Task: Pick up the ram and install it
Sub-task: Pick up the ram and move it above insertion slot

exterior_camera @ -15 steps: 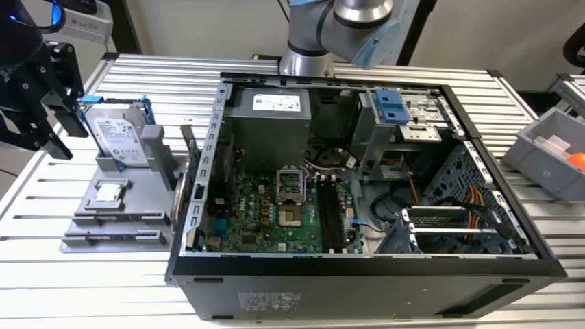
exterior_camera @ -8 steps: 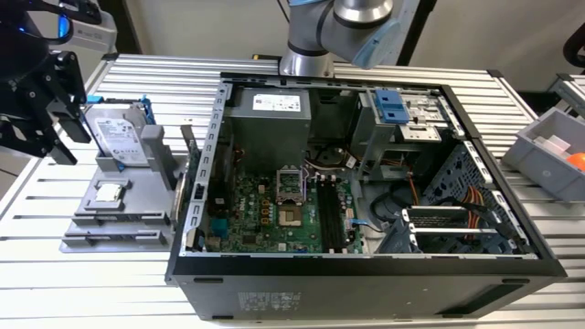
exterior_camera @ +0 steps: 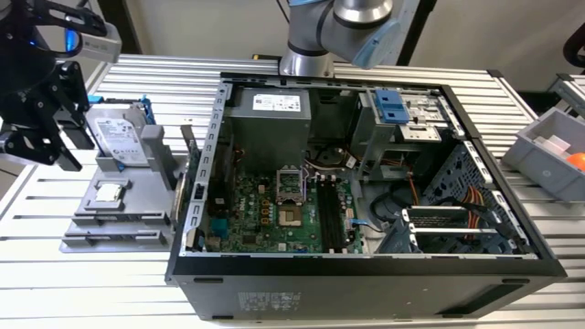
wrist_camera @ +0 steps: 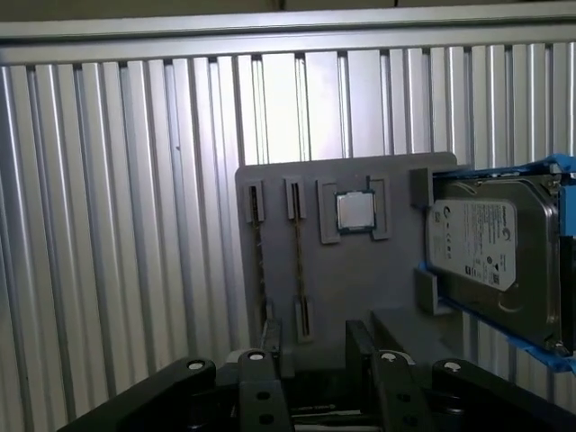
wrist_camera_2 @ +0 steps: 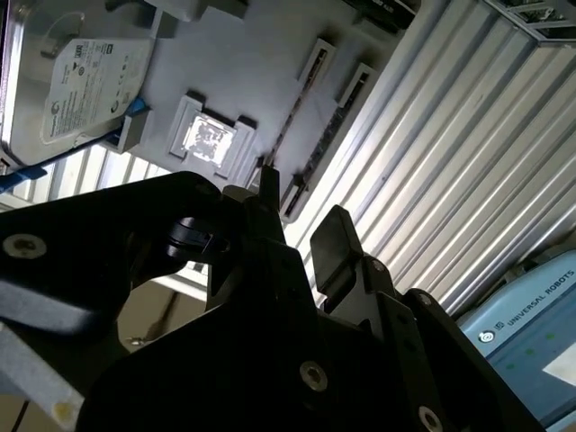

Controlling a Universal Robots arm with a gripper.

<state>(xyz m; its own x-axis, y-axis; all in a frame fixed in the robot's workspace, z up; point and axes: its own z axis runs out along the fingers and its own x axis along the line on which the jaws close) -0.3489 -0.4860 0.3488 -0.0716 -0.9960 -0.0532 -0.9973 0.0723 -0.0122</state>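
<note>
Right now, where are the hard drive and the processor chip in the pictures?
hard drive (wrist_camera: 472, 243), first wrist view, on its pale label.
processor chip (wrist_camera: 355, 211), first wrist view, centre of its silver top.

An open computer case lies on its side on a ribbed metal table, its green motherboard facing up. A grey power supply sits at the far end of the case, with a blue drive bracket toward the exterior view's right and orange and yellow cables nearer the front. Just beside the case, on the exterior view's left, a grey holder carries a silver hard drive in a blue frame and a small square processor chip. In both wrist views the chip sits in a recess between the drive and two narrow slots. A grey bin holding something orange stands well apart at the exterior view's right.
</note>
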